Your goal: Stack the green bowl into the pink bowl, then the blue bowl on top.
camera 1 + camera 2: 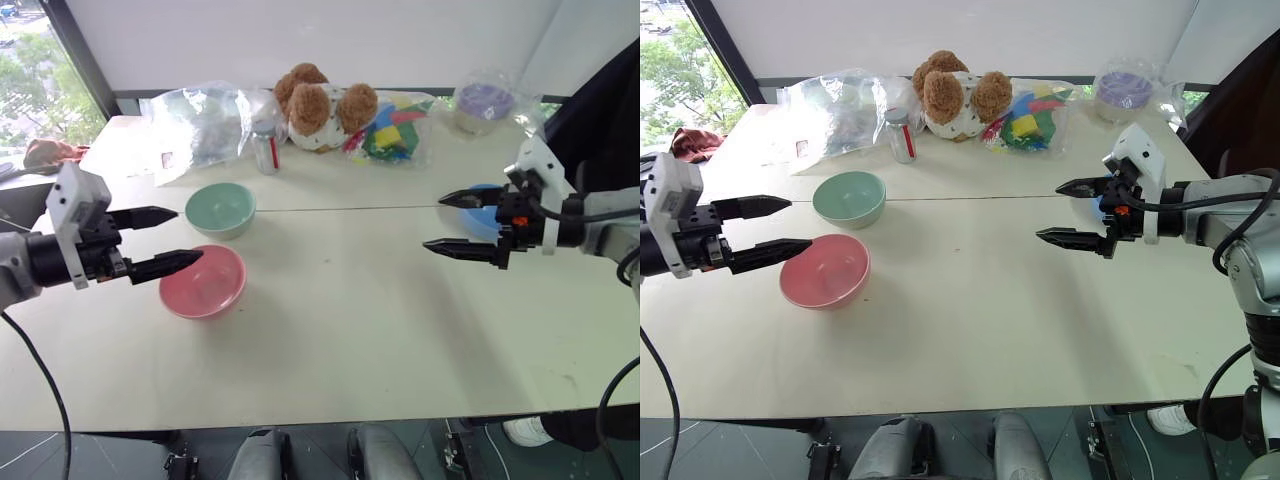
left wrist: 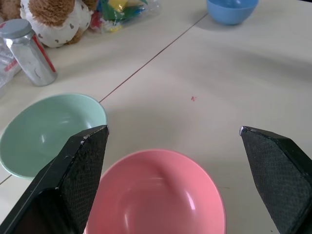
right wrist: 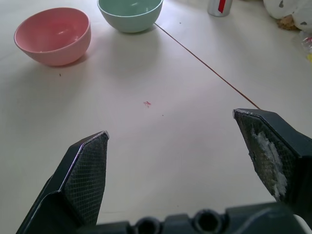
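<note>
The green bowl (image 1: 220, 208) stands upright on the white table (image 1: 340, 330), left of centre. Just in front of it sits the pink bowl (image 1: 204, 281), also upright and empty. The blue bowl (image 1: 484, 214) rests on the right side of the table, mostly hidden behind my right gripper (image 1: 447, 222) in the head views and seen more fully, though not whole, from the left wrist. My left gripper (image 1: 178, 238) hovers open above the table at the pink bowl's left rim, holding nothing. The right gripper is open too, raised in front of the blue bowl.
Along the table's far edge lie a clear plastic bag (image 1: 200, 125), a small metal can (image 1: 266, 150), a brown teddy bear (image 1: 320, 108), a bag of coloured blocks (image 1: 392, 130) and a wrapped purple bowl (image 1: 486, 103). A seam (image 1: 340, 209) runs across the tabletop.
</note>
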